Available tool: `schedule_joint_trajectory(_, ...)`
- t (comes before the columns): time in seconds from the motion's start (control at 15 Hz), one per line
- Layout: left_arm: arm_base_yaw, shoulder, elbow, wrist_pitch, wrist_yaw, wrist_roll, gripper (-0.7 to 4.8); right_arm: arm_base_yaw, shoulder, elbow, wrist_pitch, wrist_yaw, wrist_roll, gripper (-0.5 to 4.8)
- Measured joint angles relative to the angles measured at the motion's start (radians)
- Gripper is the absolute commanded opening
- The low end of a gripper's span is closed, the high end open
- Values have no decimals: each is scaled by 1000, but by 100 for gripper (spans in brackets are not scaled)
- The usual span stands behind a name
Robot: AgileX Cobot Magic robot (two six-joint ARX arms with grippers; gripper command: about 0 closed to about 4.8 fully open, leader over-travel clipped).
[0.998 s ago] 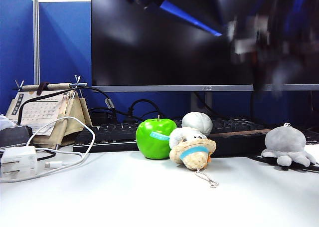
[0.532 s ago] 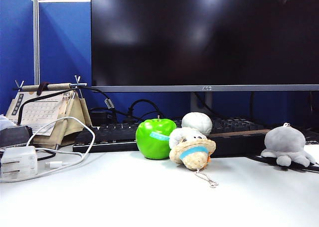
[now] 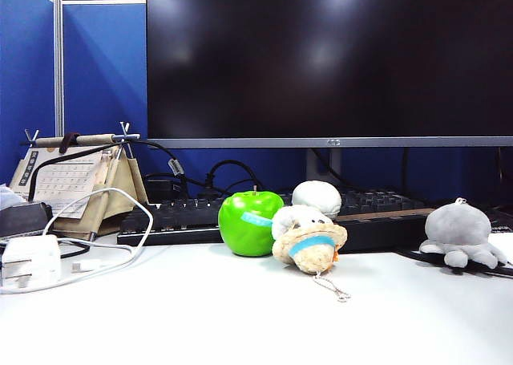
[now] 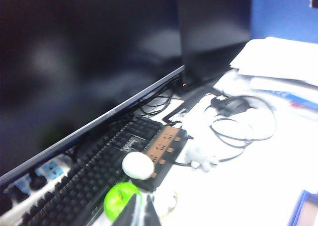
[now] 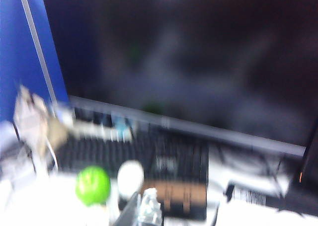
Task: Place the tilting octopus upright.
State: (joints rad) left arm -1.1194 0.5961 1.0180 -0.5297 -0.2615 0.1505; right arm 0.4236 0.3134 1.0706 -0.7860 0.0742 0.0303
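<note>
Octopus [image 3: 459, 234] sits upright near the tabletop's right edge, free of both grippers; task looks complete. Left gripper [image 4: 140, 212] and right gripper [image 5: 140, 209] hover above, both clenched, empty.

Light-grey octopus [image 3: 459, 232], glossy green apple [image 3: 248, 222], beige plush [image 3: 309, 238] with blue band.
</note>
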Motion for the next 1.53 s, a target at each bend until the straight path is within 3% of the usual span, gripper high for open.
schedule_joint_trajectory(0.53,0,-295,1,-73,8,-13,21,0,-307,13,29,0,34,-6)
schedule_joint_trajectory(1.2,15,-299,0,-73,10,-7,21,0,-307,26,-16,-3,34,-6)
schedule_joint_trajectory(1.26,53,-302,0,-73,11,-6,21,0,-307,26,-16,-3,34,-6)
schedule_joint_trajectory(1.4,221,-304,0,-90,11,-6,22,0,-307,26,-16,-3,34,-6)
schedule_joint_trajectory(1.53,504,-304,-11,-114,31,-10,22,0,-307,26,-17,-3,34,-6)
